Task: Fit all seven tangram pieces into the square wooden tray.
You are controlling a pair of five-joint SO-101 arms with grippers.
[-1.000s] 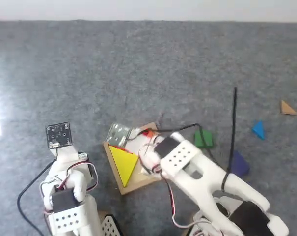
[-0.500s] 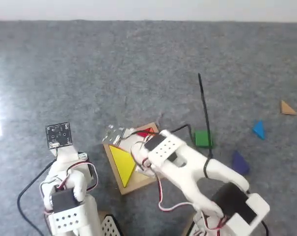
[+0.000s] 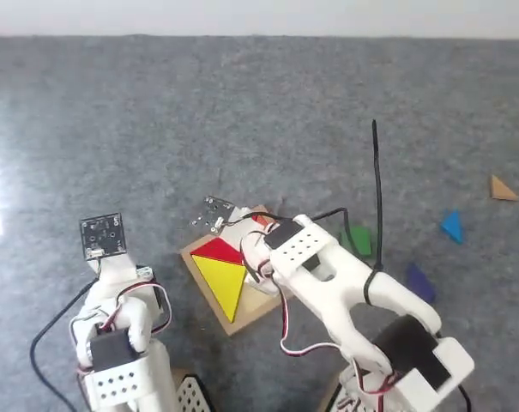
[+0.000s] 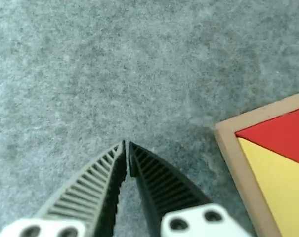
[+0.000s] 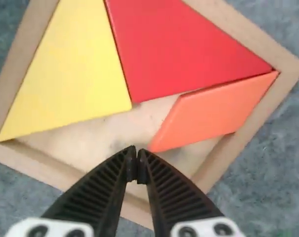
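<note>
The square wooden tray (image 5: 75,143) lies on the grey worktop (image 3: 242,112). It holds a yellow triangle (image 5: 75,84), a red triangle (image 5: 174,49) and an orange parallelogram (image 5: 213,113).

The right end effector (image 5: 138,165) is closed and empty, positioned over bare tray floor. The left end effector (image 4: 127,148) is closed, near a tray corner.

A green piece (image 3: 359,242), a purple piece (image 3: 419,281), a blue triangle (image 3: 452,226) and a tan triangle (image 3: 500,188) lie loose.

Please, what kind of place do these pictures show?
Probably a robot practice bench: grey felt-like cloth covers the table, a white left arm and a white right arm stand side by side, and a square wooden tray holds coloured tangram pieces.
</note>
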